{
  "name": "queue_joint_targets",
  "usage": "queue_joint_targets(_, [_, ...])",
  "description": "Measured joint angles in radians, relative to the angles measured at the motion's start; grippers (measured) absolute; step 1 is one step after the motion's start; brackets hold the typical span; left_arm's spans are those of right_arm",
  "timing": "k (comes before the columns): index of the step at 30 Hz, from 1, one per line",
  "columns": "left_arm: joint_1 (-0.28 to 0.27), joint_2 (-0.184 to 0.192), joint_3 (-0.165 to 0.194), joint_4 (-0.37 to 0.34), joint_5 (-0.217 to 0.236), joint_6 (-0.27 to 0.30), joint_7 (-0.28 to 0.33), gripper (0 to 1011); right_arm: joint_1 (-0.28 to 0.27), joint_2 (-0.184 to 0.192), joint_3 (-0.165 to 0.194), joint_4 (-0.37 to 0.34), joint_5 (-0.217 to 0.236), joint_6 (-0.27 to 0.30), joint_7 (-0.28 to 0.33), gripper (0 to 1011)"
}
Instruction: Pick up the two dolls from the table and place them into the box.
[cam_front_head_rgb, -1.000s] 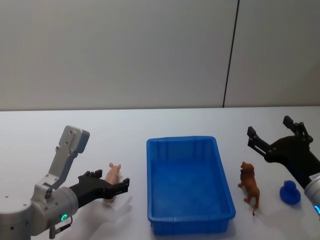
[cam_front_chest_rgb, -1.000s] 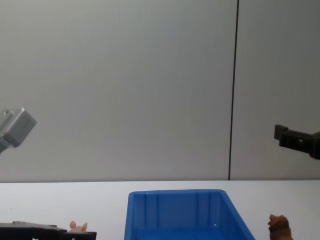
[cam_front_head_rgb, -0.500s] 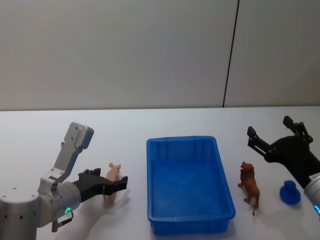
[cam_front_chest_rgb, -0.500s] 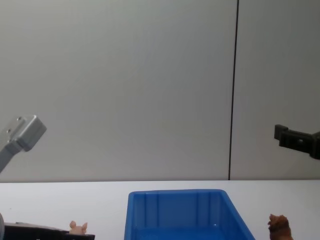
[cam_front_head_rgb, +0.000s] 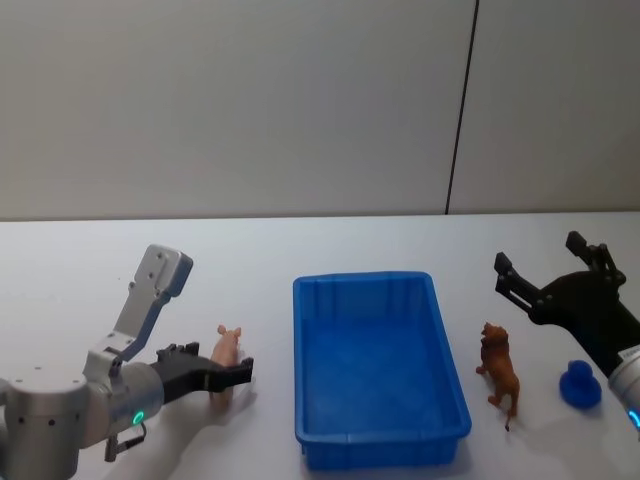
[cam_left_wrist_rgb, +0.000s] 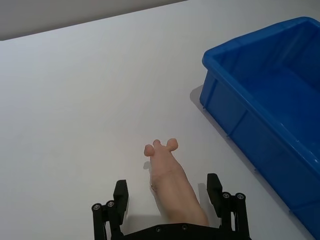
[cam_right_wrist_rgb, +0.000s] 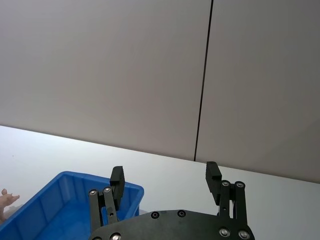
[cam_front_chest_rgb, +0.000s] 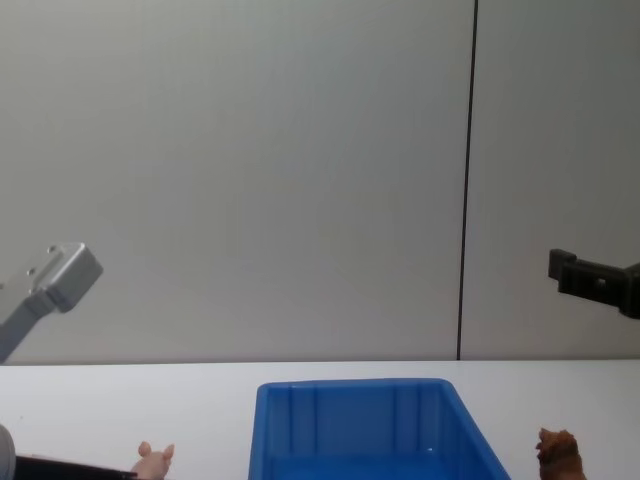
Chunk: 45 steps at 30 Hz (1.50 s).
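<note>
The pale pink doll (cam_front_head_rgb: 225, 346) stands on the white table (cam_front_head_rgb: 80, 270), left of the blue box (cam_front_head_rgb: 365, 281). My left gripper (cam_front_head_rgb: 213, 361) is open and straddles it, one finger on each side with a gap to each; in the left wrist view the doll (cam_left_wrist_rgb: 170, 175) lies between the fingers (cam_left_wrist_rgb: 120, 193) near the box wall (cam_left_wrist_rgb: 250, 135). The reddish-brown doll (cam_front_head_rgb: 498, 372) stands right of the box. My right gripper (cam_front_head_rgb: 537, 254) hovers open above and behind it, holding nothing. The chest view shows the box (cam_front_chest_rgb: 355, 420), the pink doll (cam_front_chest_rgb: 152, 460) and the brown doll (cam_front_chest_rgb: 558, 452).
A small dark blue figure (cam_front_head_rgb: 579, 385) sits on the table right of the brown doll, under my right arm. A grey wall with a dark vertical seam (cam_front_head_rgb: 462, 110) stands behind the table. The box interior holds nothing.
My left gripper has sunk lower and eased forward around the pink doll, its wrist block shifting right. The dolls, box and right arm have not moved.
</note>
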Motion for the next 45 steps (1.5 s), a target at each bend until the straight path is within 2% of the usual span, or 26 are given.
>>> queue_joint_targets(10, [-0.008, -0.006, 0.003, 0.013, 0.009, 0.022, -0.007, 983, 0.000, 0.000, 0.000, 0.000, 0.000, 0.000, 0.000, 1001])
queue_joint_targets(15, [-0.010, -0.008, 0.004, 0.017, 0.011, 0.029, -0.009, 858, 0.000, 0.000, 0.000, 0.000, 0.000, 0.000, 0.000, 1001])
queue_joint_targets(16, [-0.011, -0.008, 0.004, 0.018, 0.012, 0.030, -0.010, 858, 0.000, 0.000, 0.000, 0.000, 0.000, 0.000, 0.000, 1001])
queue_joint_targets(20, [-0.012, -0.009, 0.005, 0.020, 0.013, 0.034, -0.011, 711, 0.000, 0.000, 0.000, 0.000, 0.000, 0.000, 0.000, 1001])
queue_joint_targets(22, [-0.012, -0.009, 0.005, 0.020, 0.014, 0.035, -0.011, 674, 0.000, 0.000, 0.000, 0.000, 0.000, 0.000, 0.000, 1001])
queue_joint_targets(23, [-0.013, -0.009, 0.005, 0.021, 0.014, 0.035, -0.012, 618, 0.000, 0.000, 0.000, 0.000, 0.000, 0.000, 0.000, 1001])
queue_joint_targets(27, [-0.013, -0.010, 0.006, 0.022, 0.014, 0.035, -0.013, 542, 0.000, 0.000, 0.000, 0.000, 0.000, 0.000, 0.000, 1001])
queue_joint_targets(37, [-0.012, -0.007, 0.003, 0.015, 0.015, 0.030, -0.015, 513, 0.000, 0.000, 0.000, 0.000, 0.000, 0.000, 0.000, 1001])
queue_joint_targets(45, [-0.006, 0.004, -0.008, -0.026, 0.003, -0.008, -0.027, 513, 0.000, 0.000, 0.000, 0.000, 0.000, 0.000, 0.000, 1001])
